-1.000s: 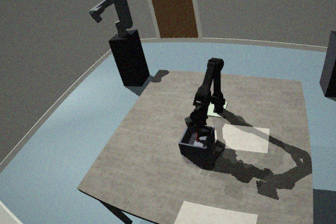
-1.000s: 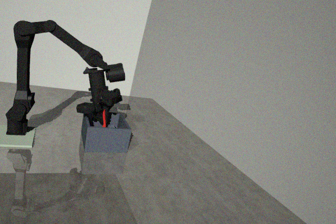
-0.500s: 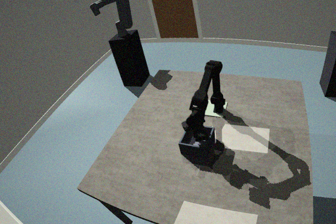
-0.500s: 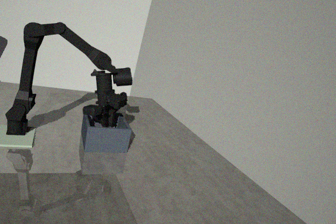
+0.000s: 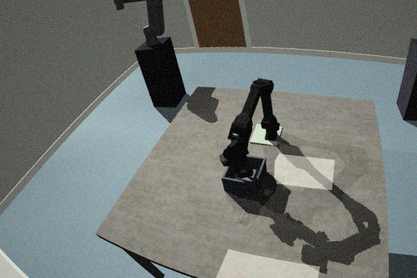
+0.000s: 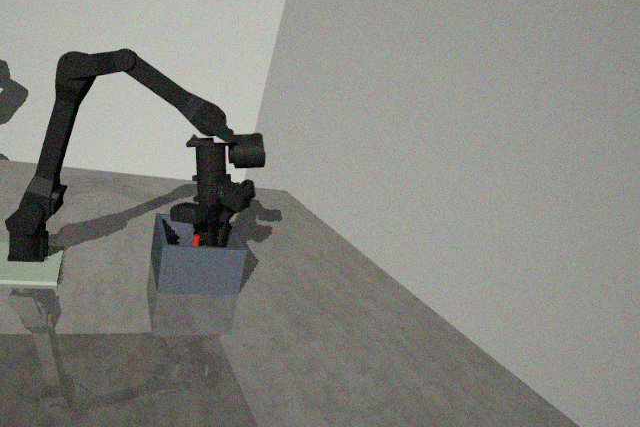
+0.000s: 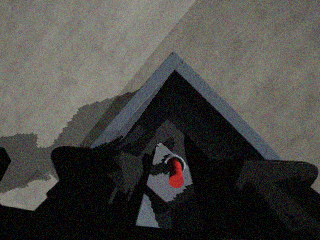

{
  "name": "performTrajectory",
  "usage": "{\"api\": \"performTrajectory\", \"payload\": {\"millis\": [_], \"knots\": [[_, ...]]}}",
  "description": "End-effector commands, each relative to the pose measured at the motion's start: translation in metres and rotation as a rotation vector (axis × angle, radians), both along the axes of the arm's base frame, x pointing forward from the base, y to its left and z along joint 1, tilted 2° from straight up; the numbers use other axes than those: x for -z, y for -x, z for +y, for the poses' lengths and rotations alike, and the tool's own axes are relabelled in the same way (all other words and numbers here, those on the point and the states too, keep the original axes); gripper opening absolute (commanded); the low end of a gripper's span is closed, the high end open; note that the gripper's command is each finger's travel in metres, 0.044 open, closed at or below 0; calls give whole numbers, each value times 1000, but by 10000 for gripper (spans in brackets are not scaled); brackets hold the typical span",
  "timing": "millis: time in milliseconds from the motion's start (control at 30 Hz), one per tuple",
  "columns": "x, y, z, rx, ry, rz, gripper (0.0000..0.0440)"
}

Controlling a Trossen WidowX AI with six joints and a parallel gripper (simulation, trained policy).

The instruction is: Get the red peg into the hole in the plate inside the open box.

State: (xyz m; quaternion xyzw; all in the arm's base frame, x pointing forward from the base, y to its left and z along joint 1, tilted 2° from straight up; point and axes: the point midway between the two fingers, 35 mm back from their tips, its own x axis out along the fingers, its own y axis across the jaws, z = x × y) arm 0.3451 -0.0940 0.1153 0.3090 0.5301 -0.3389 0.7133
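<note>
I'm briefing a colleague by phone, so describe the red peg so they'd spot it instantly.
On the tabletop, find the blue-grey open box beneath the arm's gripper. Inside is a slim round peg, its lower end at a pale-rimmed ring. It's the only red thing around.

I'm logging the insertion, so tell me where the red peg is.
The wrist view shows the red cylindrical peg inside the blue-grey open box, its far end at the pale ring around the hole.
</note>
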Motion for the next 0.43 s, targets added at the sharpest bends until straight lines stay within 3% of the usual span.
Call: {"api": "performTrajectory", "payload": {"millis": [0,400], "knots": [[0,-3,-6,-9,2,16,138],[3,-6,-27,-5,-1,60,142]]}}
